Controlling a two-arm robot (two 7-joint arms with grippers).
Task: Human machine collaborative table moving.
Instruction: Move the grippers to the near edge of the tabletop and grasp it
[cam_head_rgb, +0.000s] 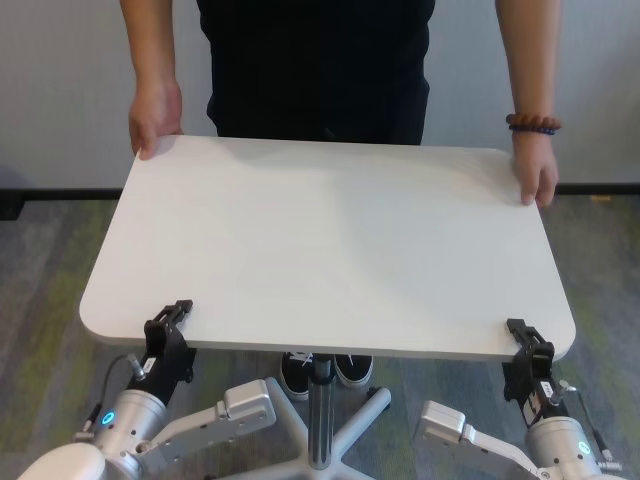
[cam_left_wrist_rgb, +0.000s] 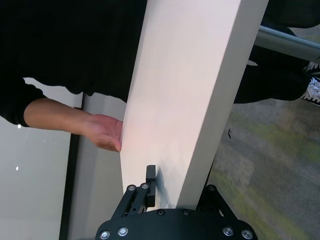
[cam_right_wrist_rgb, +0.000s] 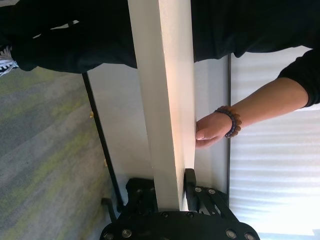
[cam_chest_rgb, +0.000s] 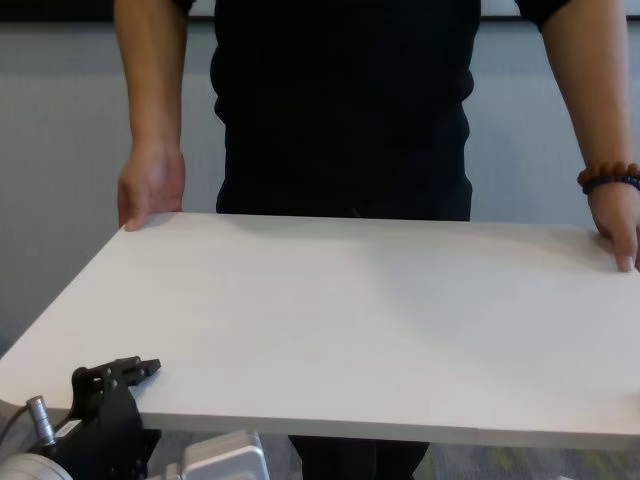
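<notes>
Table held at both ends.
Left gripper (cam_head_rgb: 172, 322) and right gripper (cam_head_rgb: 527, 338) clamp the table (cam_head_rgb: 330, 240) at 6 o'clock; person (cam_head_rgb: 320, 60) grips 12 o'clock corners (pedestal (cam_head_rgb: 320, 405) beneath).

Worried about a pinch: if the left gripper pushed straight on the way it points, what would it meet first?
The left gripper already clamps the table edge, so it would drive into that. Beyond, the human's hand grips the far corner; depth is unclear.

White tabletop, black clothing, grey-green floor

The table (cam_head_rgb: 330, 250) is plain matte white; the human (cam_head_rgb: 320, 70) wears a black top and a brown bead bracelet (cam_head_rgb: 533, 125), with black-and-white sneakers (cam_head_rgb: 322, 372); both grippers are black on silver-grey arms; the carpet (cam_head_rgb: 40, 290) is grey streaked with yellow-green
</notes>
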